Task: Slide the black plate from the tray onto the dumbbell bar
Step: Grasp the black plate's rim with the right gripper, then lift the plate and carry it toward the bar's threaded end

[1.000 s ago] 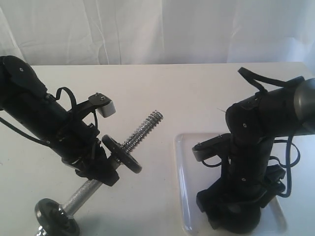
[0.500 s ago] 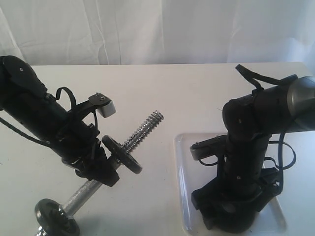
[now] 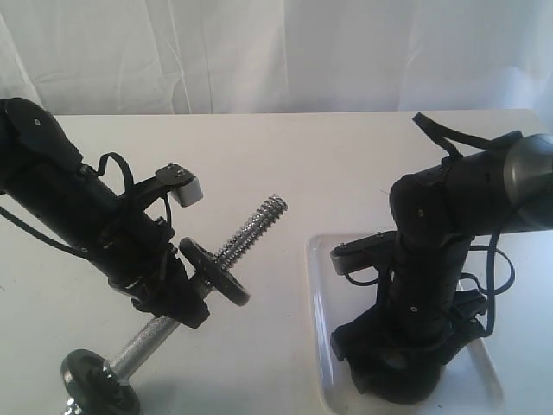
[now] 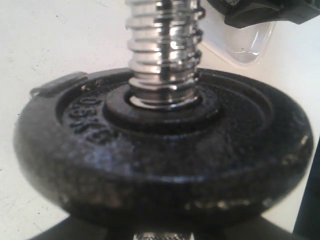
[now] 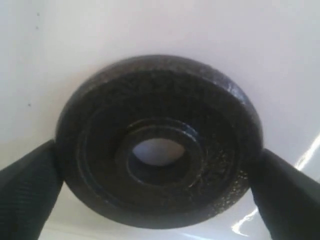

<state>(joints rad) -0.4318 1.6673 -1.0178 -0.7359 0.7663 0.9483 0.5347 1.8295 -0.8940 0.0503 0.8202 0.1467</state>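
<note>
The black plate lies flat on the white tray in the right wrist view. My right gripper straddles it, with a finger pressed against the rim on either side. In the exterior view that gripper points down into the tray and hides part of the plate. My left gripper is shut on the dumbbell bar, holding it tilted with its threaded end towards the tray. Another black disc sits on the bar just above the left gripper and fills the left wrist view.
The bar's lower end carries a black weight near the table's front left edge. A white curtain hangs behind the white table. The right arm's cables loop over the tray's right side.
The right arm has sunk lower into the tray and shifted slightly left, and its fingers have come in against the plate. The left arm and the bar have not moved.
</note>
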